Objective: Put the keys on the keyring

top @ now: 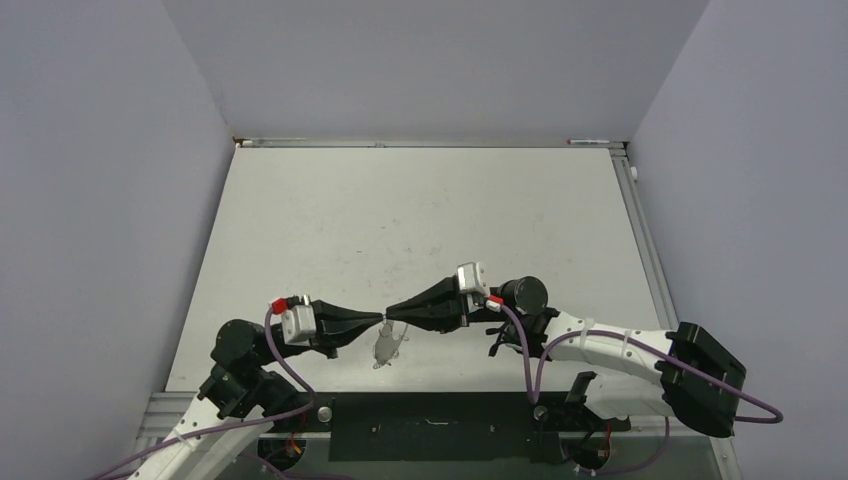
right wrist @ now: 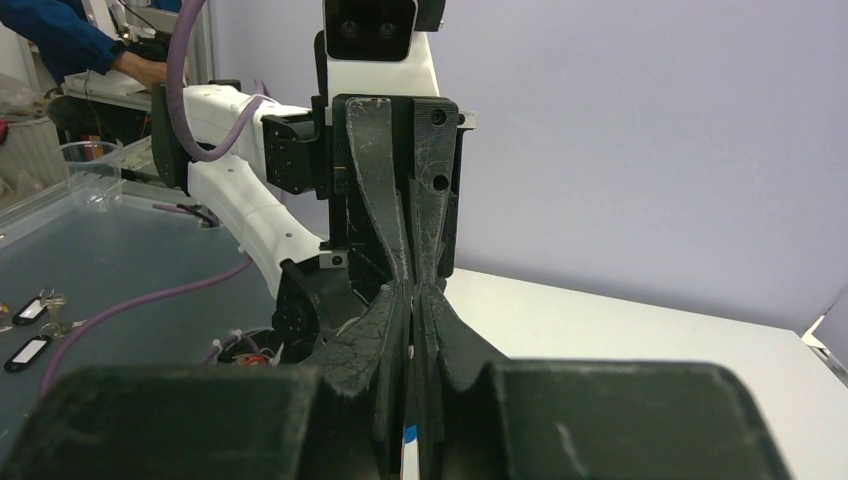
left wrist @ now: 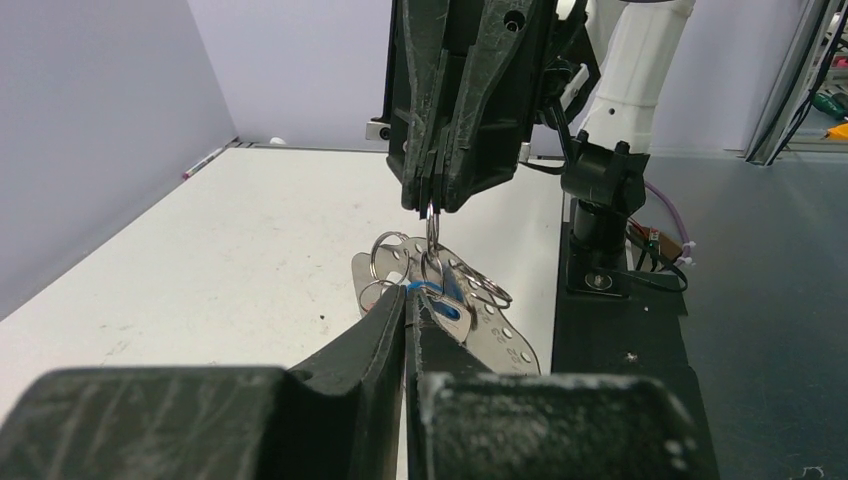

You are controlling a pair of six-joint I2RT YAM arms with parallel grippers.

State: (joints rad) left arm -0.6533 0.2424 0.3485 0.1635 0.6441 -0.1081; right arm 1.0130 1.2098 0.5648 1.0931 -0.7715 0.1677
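Left gripper [left wrist: 407,300] nearest, jaws clamped shut, blue key [left wrist: 424,289] pinched at the tips. Just behind it the keyring [left wrist: 497,336] hangs tilted over the white table [left wrist: 200,270] near its front edge, small wire loops bunched at the top. Right gripper [left wrist: 432,207] beyond, nose to nose with the left one, jaws closed on one loop of the keyring.

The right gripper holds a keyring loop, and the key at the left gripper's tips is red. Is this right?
The key at the tips of the left gripper is blue, not red; the left wrist view shows it. The right gripper does hold a keyring loop.
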